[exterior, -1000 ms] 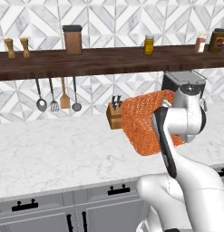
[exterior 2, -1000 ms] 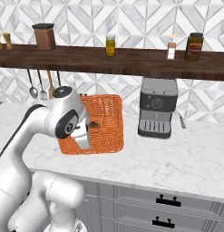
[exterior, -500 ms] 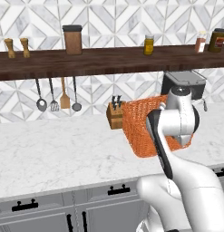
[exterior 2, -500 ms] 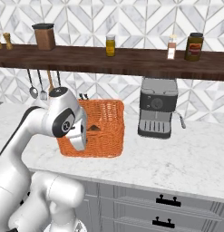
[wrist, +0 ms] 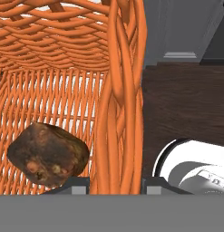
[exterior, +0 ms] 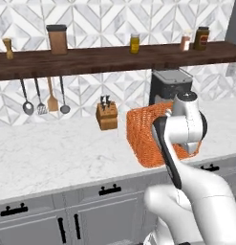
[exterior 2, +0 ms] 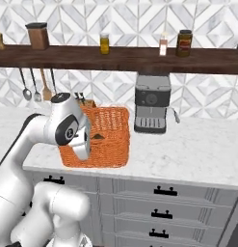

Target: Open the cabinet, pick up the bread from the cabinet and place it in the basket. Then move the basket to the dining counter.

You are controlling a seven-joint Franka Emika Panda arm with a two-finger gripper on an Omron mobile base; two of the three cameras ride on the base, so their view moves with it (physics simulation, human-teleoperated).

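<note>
Orange woven mesh is what I read first from the left base camera: the boxy bright orange basket [exterior: 150, 136] hangs off the end of my white arm, lifted and tipped above the front edge of the grey-veined marble worktop [exterior: 57, 153], with the dark coffee machine [exterior: 169, 86] just behind it and the wooden knife block [exterior: 106, 116] off to its left. From the right base camera I see the same basket [exterior 2: 108, 137] beside the arm's wrist, its bottom edge near the worktop's front lip, and a small dark shape shows through the mesh — I take it for the bread. The hand camera settles the grip: the gripper [wrist: 115, 186] straddles the basket's thick braided rim, one dark fingertip on each side of it, jaws held well apart and pinching that rim. The small dark brown oval bread [wrist: 47, 154] lies on the basket floor, just left of the pinched rim in this view and inside the wall, so the loading looks done to me. What remains, as I judge it, is the carry to the dining counter. The load hangs to one side of my grip rather than under it — so I would expect the basket to tilt on a turn.
</note>
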